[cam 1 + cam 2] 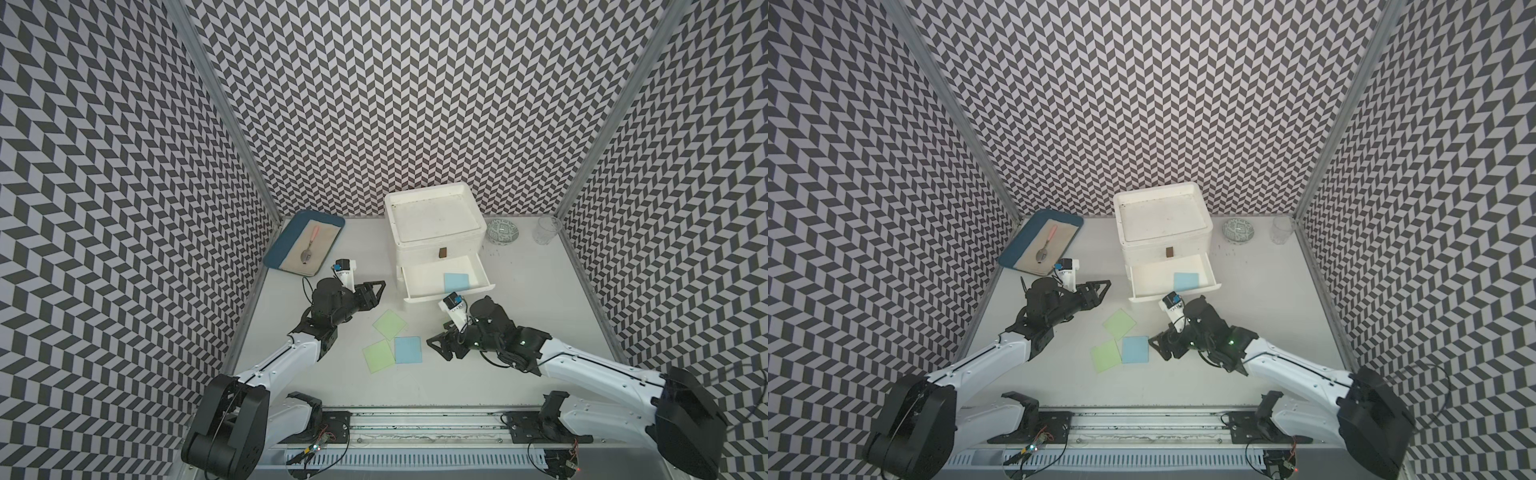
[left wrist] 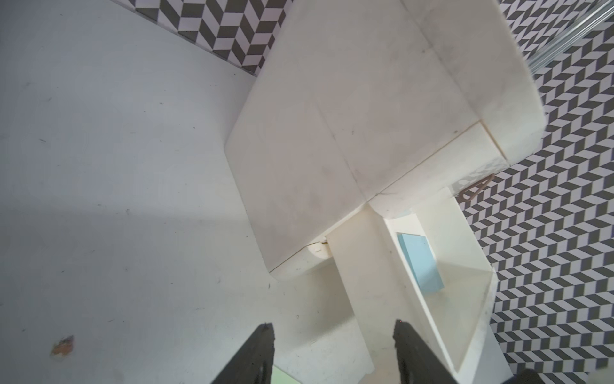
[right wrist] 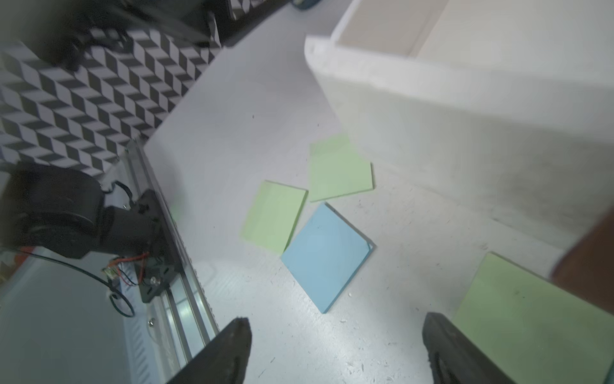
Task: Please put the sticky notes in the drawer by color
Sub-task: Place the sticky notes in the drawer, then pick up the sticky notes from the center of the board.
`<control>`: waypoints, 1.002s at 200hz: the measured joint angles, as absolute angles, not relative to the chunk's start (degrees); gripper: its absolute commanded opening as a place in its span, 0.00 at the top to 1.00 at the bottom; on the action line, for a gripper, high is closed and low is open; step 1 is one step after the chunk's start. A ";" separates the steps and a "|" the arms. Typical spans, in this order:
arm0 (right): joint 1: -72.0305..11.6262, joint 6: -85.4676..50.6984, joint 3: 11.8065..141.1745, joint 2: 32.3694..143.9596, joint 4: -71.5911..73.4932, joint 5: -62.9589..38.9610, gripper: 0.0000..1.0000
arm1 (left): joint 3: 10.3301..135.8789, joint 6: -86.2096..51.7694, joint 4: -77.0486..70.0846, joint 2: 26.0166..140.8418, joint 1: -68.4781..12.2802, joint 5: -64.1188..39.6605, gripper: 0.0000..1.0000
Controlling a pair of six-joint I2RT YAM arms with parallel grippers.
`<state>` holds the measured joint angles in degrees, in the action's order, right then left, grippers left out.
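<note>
Jaws on the right gripper [image 3: 337,320] stand wide and empty, low over the table [image 1: 540,291] at about 5 o'clock, with a blue sticky note [image 1: 407,350] just beside them toward 9 o'clock. That sheet looks like the next pick, since its match lies in the open drawer [image 1: 424,276]. It is thin and flat, so I would come down on a free corner, away from the lower green note [image 1: 378,356] whose edge meets it, and pinch lightly to avoid dragging both. A second green note [image 1: 389,324] sits just past them toward 12 o'clock. The right wrist view shows a third green note [image 3: 531,319] close under that arm. The left gripper [image 2: 332,327], at 9 o'clock, is parted and holds nothing. Farther on, the other blue note [image 1: 456,282] rests at the drawer's 3 o'clock side. The table is white and scuffed. A tray [image 1: 279,249] with a spoon [image 1: 311,243] lies at 10 o'clock, a bowl [image 1: 503,231] and glass [image 1: 547,229] at 1 o'clock, against chevron-patterned walls [image 1: 374,104].
</note>
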<state>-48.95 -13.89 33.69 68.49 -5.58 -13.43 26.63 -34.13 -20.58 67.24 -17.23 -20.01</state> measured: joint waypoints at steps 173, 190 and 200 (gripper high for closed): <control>-54.81 -6.20 50.15 100.09 -3.05 -12.21 0.13 | 26.35 -31.55 -20.49 68.69 -15.40 -16.80 0.39; -55.70 -6.39 49.10 99.55 -2.11 -11.86 0.13 | 26.33 -31.55 -20.49 68.69 -15.33 -16.82 0.39; -56.51 -6.50 48.38 98.94 -2.07 -11.46 0.13 | 26.33 -31.55 -20.49 68.69 -15.33 -16.84 0.39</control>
